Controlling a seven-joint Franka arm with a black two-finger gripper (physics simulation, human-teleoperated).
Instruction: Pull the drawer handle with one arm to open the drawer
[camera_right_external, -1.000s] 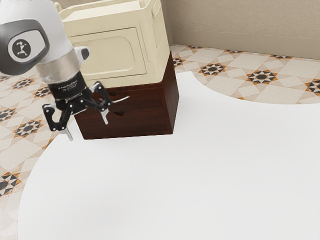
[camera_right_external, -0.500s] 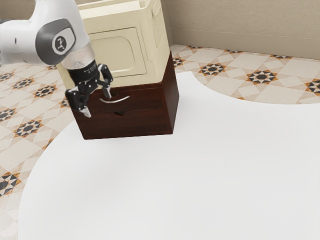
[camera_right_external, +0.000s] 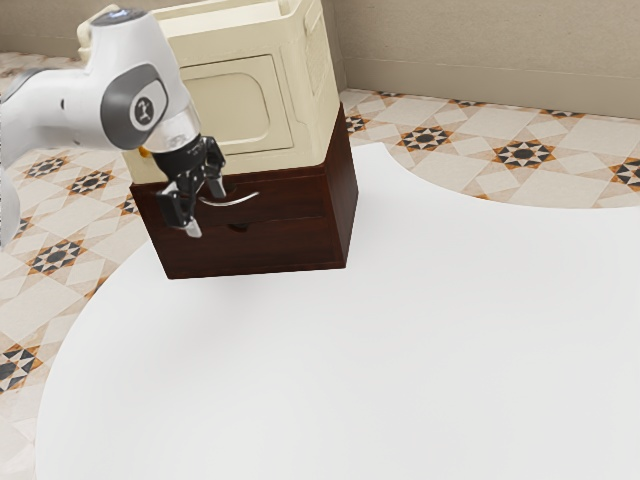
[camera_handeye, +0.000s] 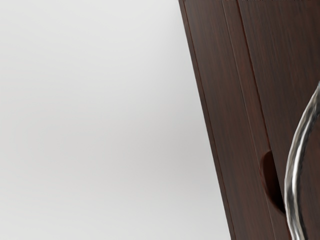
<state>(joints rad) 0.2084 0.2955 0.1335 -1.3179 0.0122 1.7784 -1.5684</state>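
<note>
- From the exterior view I had my gripper (camera_right_external: 204, 208) in sight, its two fingers standing apart with a gap between them, right by the exterior view's left end of the handle (camera_right_external: 231, 203). I couldn't tell from there whether either finger touched it.
- That view also gave me the cream crate (camera_right_external: 230, 105) on top of the cabinet (camera_right_external: 345, 200), the patterned floor (camera_right_external: 480, 135) and the wall (camera_right_external: 480, 50).
- My wrist view brought me in close on the handle's curve, the wood grain and a dark rounded notch (camera_handeye: 272, 182) beside it.
- The handle was a slim, bowed bar of shiny, silvery metal on the upper drawer (camera_right_external: 290, 195), whose dark reddish-brown front sat flush with the cabinet: shut.
- The crate's lower edge ran just above that drawer, so the room over the handle was tight.
- The cabinet's bottom front edge met the white table (camera_right_external: 350, 370), which spread broadly out in front of it. The table's curved rim passed near the cabinet's corner at the exterior view's left.
</note>
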